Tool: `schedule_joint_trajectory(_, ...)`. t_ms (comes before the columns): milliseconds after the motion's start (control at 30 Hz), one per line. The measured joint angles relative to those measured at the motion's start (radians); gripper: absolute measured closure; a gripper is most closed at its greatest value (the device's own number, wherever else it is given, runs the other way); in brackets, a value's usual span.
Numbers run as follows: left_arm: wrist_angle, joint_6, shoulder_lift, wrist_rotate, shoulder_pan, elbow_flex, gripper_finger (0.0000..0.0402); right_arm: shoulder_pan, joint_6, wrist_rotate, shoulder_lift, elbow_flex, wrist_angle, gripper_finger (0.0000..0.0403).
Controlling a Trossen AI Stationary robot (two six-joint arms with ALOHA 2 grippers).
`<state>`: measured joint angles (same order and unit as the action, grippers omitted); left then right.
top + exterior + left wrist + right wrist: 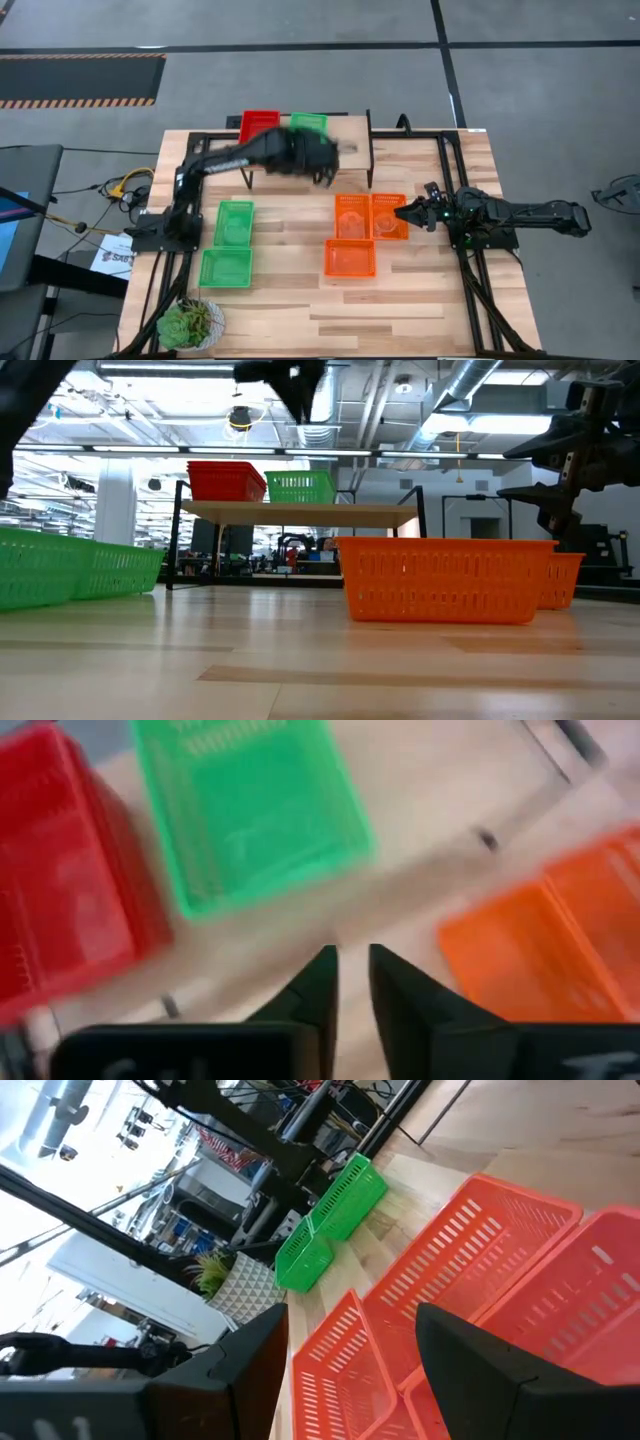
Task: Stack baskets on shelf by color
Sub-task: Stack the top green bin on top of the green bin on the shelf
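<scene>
The shelf [350,138] stands at the table's far side. On its left part rest a red basket pile [260,125] and, beside it, a green basket [308,122]. The red pile [226,481] rises higher than the green basket [300,487]. Two green baskets [234,222] [226,267] lie on the table's left. Three orange baskets [352,216] [389,216] [350,258] lie right of centre. My left gripper [350,965] hovers over the shelf's middle, empty, its fingers only a narrow gap apart. My right gripper [350,1350] hangs partly open above the rightmost orange basket [480,1270].
A potted plant [190,322] sits at the table's near left corner. Black frame rails [470,290] run along the table's right and left sides. The shelf's right part [430,810] is bare wood. Bare tabletop [400,320] lies near the front edge.
</scene>
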<state>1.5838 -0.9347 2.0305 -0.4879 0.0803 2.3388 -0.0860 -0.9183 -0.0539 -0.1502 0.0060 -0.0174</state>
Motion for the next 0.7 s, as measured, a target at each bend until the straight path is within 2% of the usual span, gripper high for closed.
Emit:
schedule_joint_trajectory(67,-0.022,-0.019,-0.014,0.032,-0.067,-0.030,0.0322,0.000,0.007,-0.001,0.000,0.000,0.000,0.0159)
schedule_joint_trajectory(167,-0.017,-0.134,-0.007,0.061,-0.143,-0.032,0.0274,0.000,0.008,-0.002,-0.001,0.000,0.000,0.0159)
schedule_joint_trajectory(267,-0.018,-0.266,-0.003,0.071,-0.180,-0.083,0.0230,0.000,0.009,-0.002,-0.005,0.000,0.000,0.0159)
schedule_joint_trajectory(367,-0.014,-0.317,0.002,0.114,-0.186,-0.145,0.0202,0.000,0.009,-0.002,-0.009,0.000,0.000,0.0159)
schedule_joint_trajectory(567,-0.011,-0.302,0.004,0.208,-0.173,-0.303,0.0190,0.000,0.003,-0.004,-0.019,0.000,0.000,0.0159)
schedule_joint_trajectory(700,-0.015,-0.292,-0.076,0.224,-0.172,-0.407,0.0200,0.000,0.003,-0.007,-0.025,0.000,-0.001,0.0159)
